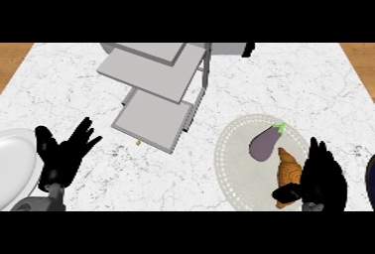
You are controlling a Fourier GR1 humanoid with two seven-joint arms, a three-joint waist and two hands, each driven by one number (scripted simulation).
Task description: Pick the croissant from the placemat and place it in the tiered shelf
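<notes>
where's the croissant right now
In the head view the croissant lies at lower right on the round placemat, just below the eggplant, with the right hand close beside it.

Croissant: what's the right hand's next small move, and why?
Probably close the right hand round the croissant. The fingers stand straight along its right side, the thumb lies across its lower end, and it lies on the placemat next to the eggplant, so it looks not yet gripped. The tiered shelf comes after.
</notes>
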